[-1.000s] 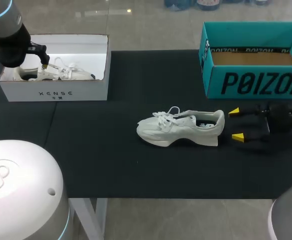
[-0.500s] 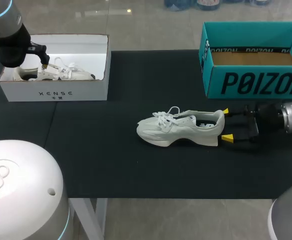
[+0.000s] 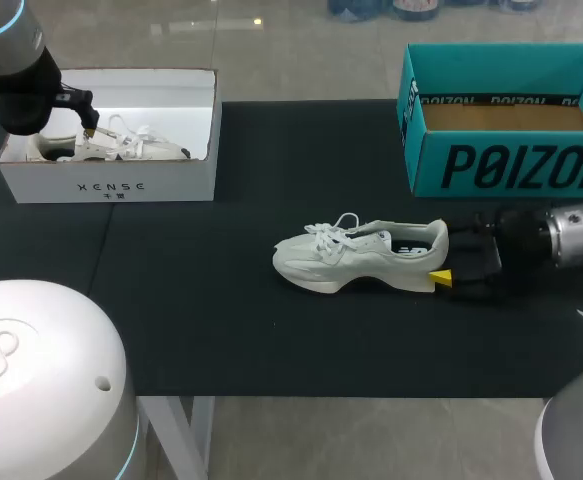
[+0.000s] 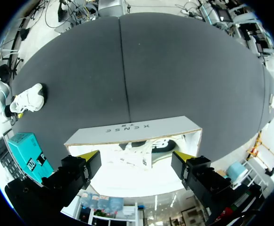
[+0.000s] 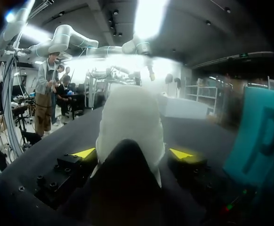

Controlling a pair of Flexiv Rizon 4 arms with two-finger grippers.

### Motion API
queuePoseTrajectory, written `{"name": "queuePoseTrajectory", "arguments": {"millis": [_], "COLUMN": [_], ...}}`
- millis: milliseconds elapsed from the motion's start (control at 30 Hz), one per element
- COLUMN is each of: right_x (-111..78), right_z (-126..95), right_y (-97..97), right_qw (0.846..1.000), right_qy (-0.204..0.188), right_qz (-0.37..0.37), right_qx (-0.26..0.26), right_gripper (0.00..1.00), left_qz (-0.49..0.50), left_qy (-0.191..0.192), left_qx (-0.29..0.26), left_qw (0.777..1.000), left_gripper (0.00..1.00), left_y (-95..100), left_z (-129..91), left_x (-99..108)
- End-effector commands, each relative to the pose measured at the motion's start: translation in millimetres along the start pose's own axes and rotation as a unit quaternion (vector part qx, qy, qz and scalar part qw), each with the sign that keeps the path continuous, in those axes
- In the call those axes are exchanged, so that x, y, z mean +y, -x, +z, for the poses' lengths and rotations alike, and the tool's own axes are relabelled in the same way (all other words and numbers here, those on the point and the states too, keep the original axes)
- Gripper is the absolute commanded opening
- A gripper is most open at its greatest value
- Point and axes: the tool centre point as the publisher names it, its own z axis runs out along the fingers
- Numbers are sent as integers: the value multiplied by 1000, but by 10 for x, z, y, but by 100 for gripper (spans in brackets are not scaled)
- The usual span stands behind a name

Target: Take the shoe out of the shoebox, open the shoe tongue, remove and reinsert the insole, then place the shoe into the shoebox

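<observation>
Two pincers, both released | right pincer (image 3: pixel 440 256), mid-right, has slid in to straddle heel of shoe (image 3: pixel 356 258), not clenched: grasp looks next | shoe on counter (image 3: pixel 221 330), centre, outside teal shoebox (image 3: pixel 511 165), upper right | left pincer (image 4: pixel 136 157) over white box (image 3: pixel 111 185), upper left, unmoved.

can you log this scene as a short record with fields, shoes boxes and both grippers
table shoe: white lace-up sneaker, upright on the black table mat
boxed shoe: second white sneaker, inside the white cardboard box
shoebox: teal cardboard shoebox, open, no shoe visible inside
left arm: left gripper open, above the white cardboard box
right arm: right gripper open, one finger either side of the table shoe's heel
</observation>
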Motion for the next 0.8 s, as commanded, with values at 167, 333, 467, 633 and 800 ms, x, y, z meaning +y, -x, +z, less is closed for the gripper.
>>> {"name": "queuePoseTrajectory", "arguments": {"millis": [167, 333, 467, 633, 800], "right_x": [-42, -54, -71, -93, -124], "right_z": [93, 116, 135, 152, 156], "right_y": [17, 3, -4, -13, -25], "right_qw": [1000, 1000, 1000, 1000, 1000], "right_qy": [-1, -4, -6, -8, -8], "right_qz": [1, 1, 2, 5, 7], "right_qx": [2, 4, 3, 4, 4], "right_gripper": [100, 100, 100, 100, 100], "left_qz": [0, 0, 0, 0, 0], "left_qy": [0, 0, 0, 0, 0], "left_qx": [2, 2, 2, 2, 2], "left_qw": [1000, 1000, 1000, 1000, 1000], "left_gripper": [100, 100, 100, 100, 100], "left_y": [4, 4, 4, 4, 4], "left_z": [-7, -7, -7, -7, -7], "left_x": [-6, -6, -6, -6, -6]}}
